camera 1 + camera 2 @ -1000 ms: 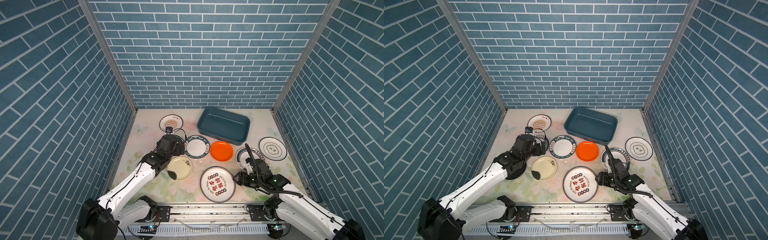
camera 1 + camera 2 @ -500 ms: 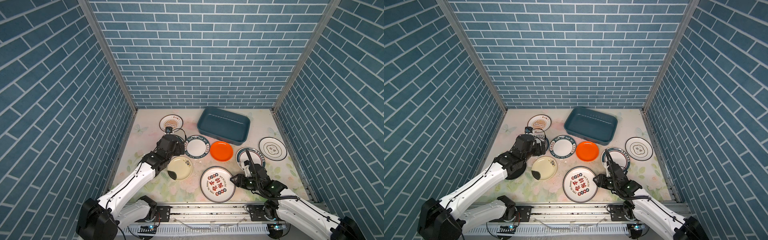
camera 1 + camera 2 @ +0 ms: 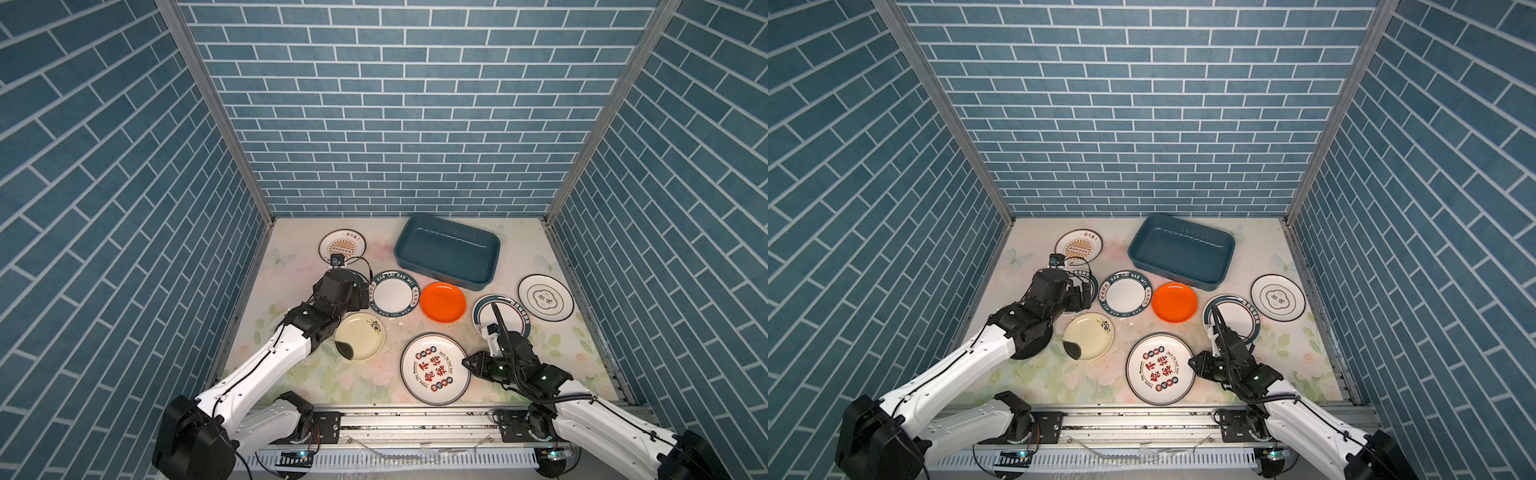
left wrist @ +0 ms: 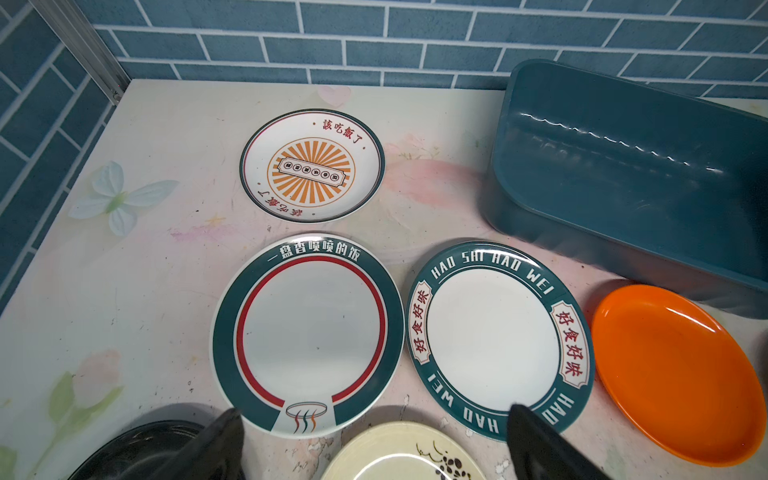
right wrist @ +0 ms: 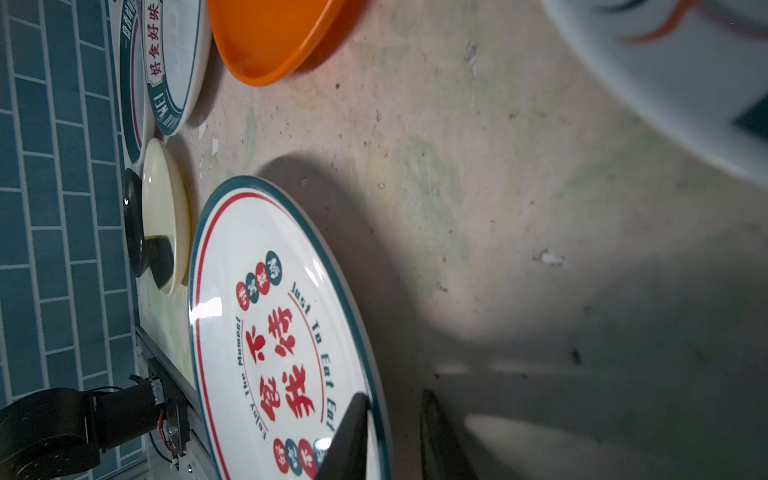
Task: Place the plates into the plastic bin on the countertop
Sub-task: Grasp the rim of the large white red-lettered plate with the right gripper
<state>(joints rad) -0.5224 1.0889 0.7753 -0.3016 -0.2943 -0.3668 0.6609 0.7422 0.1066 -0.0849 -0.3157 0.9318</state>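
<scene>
Here, item by item, as seen from the floor:

Right gripper [image 3: 467, 361]: lies on its side at the rim of the red-character plate [image 3: 435, 369]. In the right wrist view one finger [image 5: 347, 432] sits over the plate's face and its mate sits just outside the rim, with the edge between them. The jaws stand narrow with a sliver of gap, and whether they bite I cannot tell.

Red-character plate: flat on the countertop [image 3: 590, 361], straight ahead of the right fingertips, the rest of it stretching away from the palm. It is round, so there is no long axis to mind.

Plastic bin [image 3: 446, 249]: empty and well apart from the right gripper, off its flank on the side away from the robot's base, beyond the orange plate [image 3: 442, 302]. Its long axis runs crosswise to that reach. I judge the carry must clear the orange plate and the bin's near wall.

Left gripper [image 4: 374, 409]: fingers spread wide, holding nothing, hovering above the red-ring plate [image 4: 309, 332], with the HAO SHI HAO WEI plate [image 4: 494, 336] by one fingertip. The bin lies ahead of it and off to one side. Only the right arm is at the red-character plate
</scene>
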